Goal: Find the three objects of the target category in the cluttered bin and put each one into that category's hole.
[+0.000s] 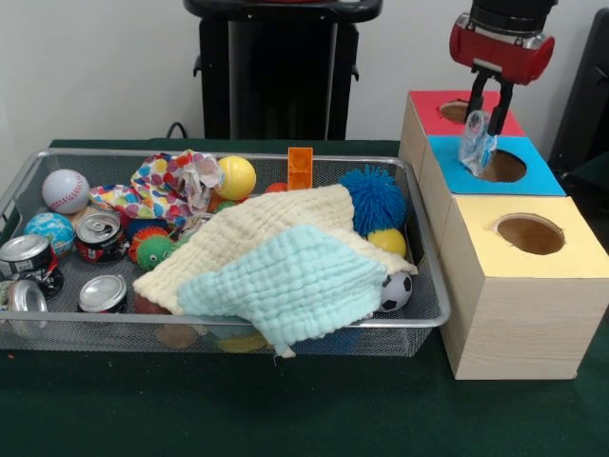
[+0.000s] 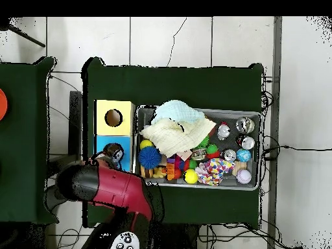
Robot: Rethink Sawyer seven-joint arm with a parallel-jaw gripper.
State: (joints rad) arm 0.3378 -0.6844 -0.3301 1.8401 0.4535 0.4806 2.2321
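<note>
**Gripper holds a clear crumpled item over the blue box**

In the front view we see the gripper (image 1: 490,107) at about 1 o'clock in the frame, its two black fingers (image 1: 501,100) closed narrowly around a clear crumpled plastic piece (image 1: 476,143). The piece hangs just above the hole in the blue-topped box (image 1: 533,177). That box sits between a red-topped box (image 1: 428,108) at its 12 o'clock and a yellow-topped box (image 1: 561,257) at its 6 o'clock; each top has a round hole.

The bin (image 1: 423,324) lies at 9 o'clock from the boxes, just beside them on the green table (image 1: 314,409). Across its middle we find a cream cloth (image 1: 276,224) with a pale teal cloth (image 1: 295,286) on top, the teal one draping over the near rim. At 3 o'clock of the cloths sit a fuzzy blue ball (image 1: 373,197) and a small soccer ball (image 1: 396,292). At 9 o'clock we count several drink cans (image 1: 100,235), a baseball (image 1: 65,189) and a globe-patterned ball (image 1: 49,229). Toward 12 o'clock are a dotted cloth (image 1: 157,186), a yellow ball (image 1: 236,176) and an orange block (image 1: 301,168), standing upright.

In the overhead view the red arm (image 2: 110,185) reaches from 7 o'clock to the boxes.
</note>
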